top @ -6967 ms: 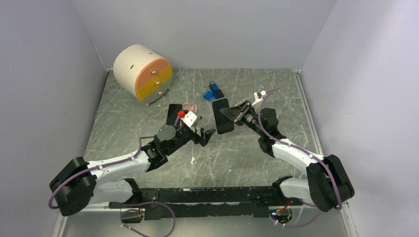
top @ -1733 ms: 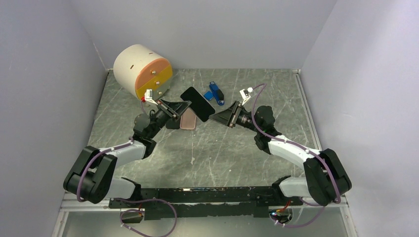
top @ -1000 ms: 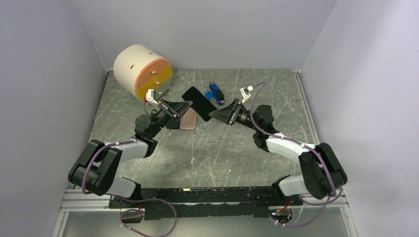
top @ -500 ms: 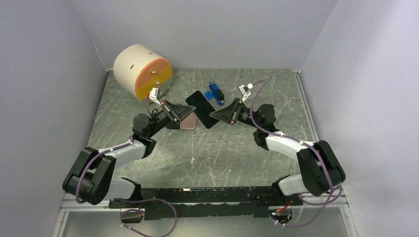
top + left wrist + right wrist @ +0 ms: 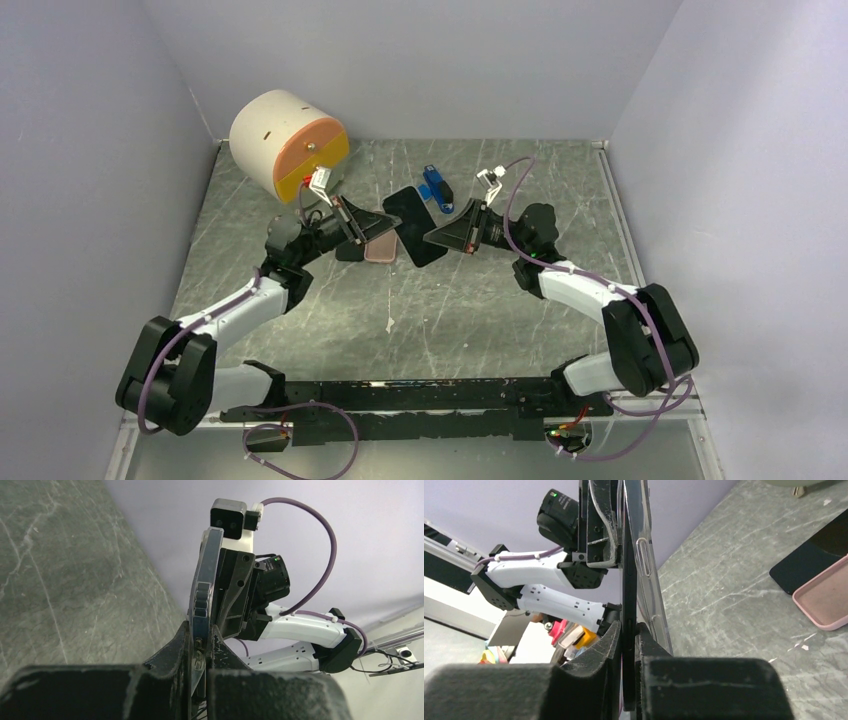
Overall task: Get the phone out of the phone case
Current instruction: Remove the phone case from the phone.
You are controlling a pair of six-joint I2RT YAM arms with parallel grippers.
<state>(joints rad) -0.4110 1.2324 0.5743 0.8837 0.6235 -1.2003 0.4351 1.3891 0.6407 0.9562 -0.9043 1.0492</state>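
The black phone [image 5: 410,211] hangs in the air between the two arms, inside its clear phone case [image 5: 652,582]. In the right wrist view I see the phone [image 5: 629,570] edge-on. My right gripper [image 5: 628,628] is shut on its near end, and the clear case stands off to the right, outside the right finger. My left gripper [image 5: 201,631] is shut on the opposite end, clamping the phone case [image 5: 205,575] edge-on. From above, the left gripper [image 5: 377,222] and right gripper [image 5: 433,238] face each other across the phone.
A pink case [image 5: 381,249] lies on the table beside a flat black item [image 5: 349,250], under the held phone. A white round drawer unit [image 5: 288,144] with orange and yellow fronts stands back left. Small blue objects [image 5: 434,186] lie behind the phone.
My right gripper has closed onto the phone's end. The phone has shifted slightly to the right and toward the arms' bases, and the left arm's elbow has swung outward.
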